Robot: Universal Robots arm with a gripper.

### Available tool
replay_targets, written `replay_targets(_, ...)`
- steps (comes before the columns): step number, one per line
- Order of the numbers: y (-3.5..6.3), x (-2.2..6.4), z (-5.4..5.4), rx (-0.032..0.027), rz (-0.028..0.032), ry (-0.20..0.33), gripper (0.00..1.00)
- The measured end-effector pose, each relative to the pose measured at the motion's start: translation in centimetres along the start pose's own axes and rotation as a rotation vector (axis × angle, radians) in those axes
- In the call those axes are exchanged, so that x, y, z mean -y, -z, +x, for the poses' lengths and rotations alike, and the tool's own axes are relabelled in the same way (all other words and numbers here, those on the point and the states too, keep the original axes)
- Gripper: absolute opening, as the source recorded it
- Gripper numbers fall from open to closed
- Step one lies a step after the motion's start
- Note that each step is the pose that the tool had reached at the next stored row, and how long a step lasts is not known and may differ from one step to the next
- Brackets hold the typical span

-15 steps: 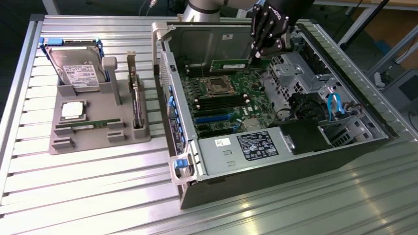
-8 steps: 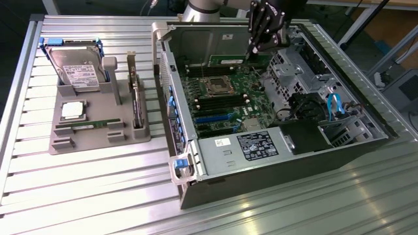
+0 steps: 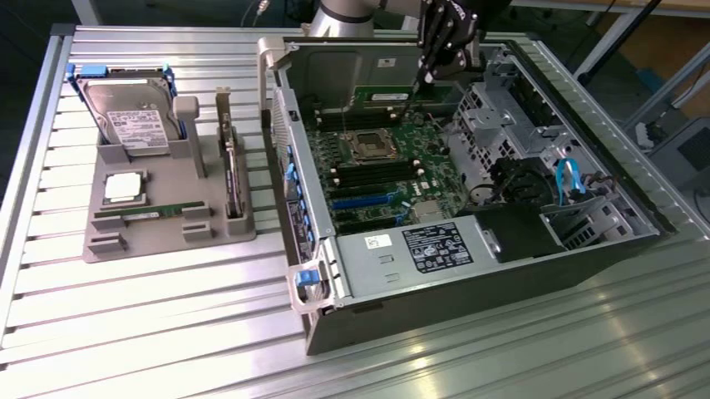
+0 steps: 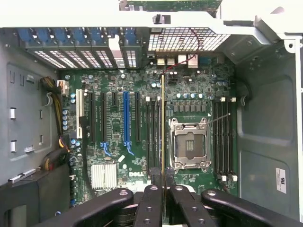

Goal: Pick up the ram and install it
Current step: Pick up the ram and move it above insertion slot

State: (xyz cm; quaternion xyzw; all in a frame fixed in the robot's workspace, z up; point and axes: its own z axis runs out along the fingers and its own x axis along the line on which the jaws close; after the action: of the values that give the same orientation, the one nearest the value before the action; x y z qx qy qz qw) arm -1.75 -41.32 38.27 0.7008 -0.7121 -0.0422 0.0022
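Holds the ram [image 4: 163, 127] on edge in the gripper [image 4: 163, 187], jaws drawn nearly shut with only the thin board between them. Hangs inside the open computer case [image 3: 500, 307], above the motherboard [image 4: 118, 127], at about one o'clock from the processor socket [image 3: 370, 147] in the exterior view. Seen from the wrist, lines up lengthwise with the black memory slots [image 4: 152, 137] just beside the socket, between it and the blue expansion slot [image 4: 126, 118]; touching the board or clear of it, cannot tell. To do this step well: settle on one slot and match the stick's lower edge to it along the whole length, not at one end alone. Check the end latches for being swung open and the notch for the right way round, both too small to judge here. Come down straight, without tilt, and press evenly at both ends. Likely trouble: landing between two neighbouring slots, or seating one end first and bending the stick.
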Motion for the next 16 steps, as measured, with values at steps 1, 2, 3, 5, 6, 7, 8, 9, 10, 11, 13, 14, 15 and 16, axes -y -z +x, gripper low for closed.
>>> replay_targets(1, 0.0, 0.0, 0.0, 0.0001, -0.0001, 0.0, 0.12)
replay_targets(2, 0.0, -0.01, 0.0, 0.0001, 0.0, 0.0, 0.12)
replay_targets(3, 0.0, -0.01, 0.0, 0.0002, 0.0, 0.0, 0.12)
replay_targets(5, 0.0, -0.01, 0.0, 0.0002, -0.0001, 0.0, 0.12)
replay_targets(6, 0.0, -0.01, 0.0, 0.0002, 0.0, 0.0, 0.12)
replay_targets(7, 0.0, -0.01, 0.0, 0.0002, -0.0001, 0.0, 0.12)
replay_targets(8, -0.04, 0.0, 0.0, 0.0003, 0.0, 0.0, 0.12)
replay_targets(9, -0.11, 0.0, 0.0, 0.0005, 0.0, 0.0, 0.12)
replay_targets(10, -0.2, 0.0, 0.0, 0.0007, 0.0, 0.0, 0.12)
replay_targets(11, -0.32, 0.01, 0.0, 0.0008, -0.0001, 0.0, 0.12)
replay_targets(13, -0.6, 0.03, 0.0, 0.0009, -0.0001, 0.0, 0.12)
replay_targets(14, -0.77, 0.04, 0.0, 0.001, -0.0001, 0.0, 0.12)
replay_targets(15, -0.92, 0.05, 0.0, 0.001, 0.0, 0.0, 0.12)
replay_targets(16, -1.08, 0.06, 0.0, 0.001, -0.0001, 0.0, 0.12)
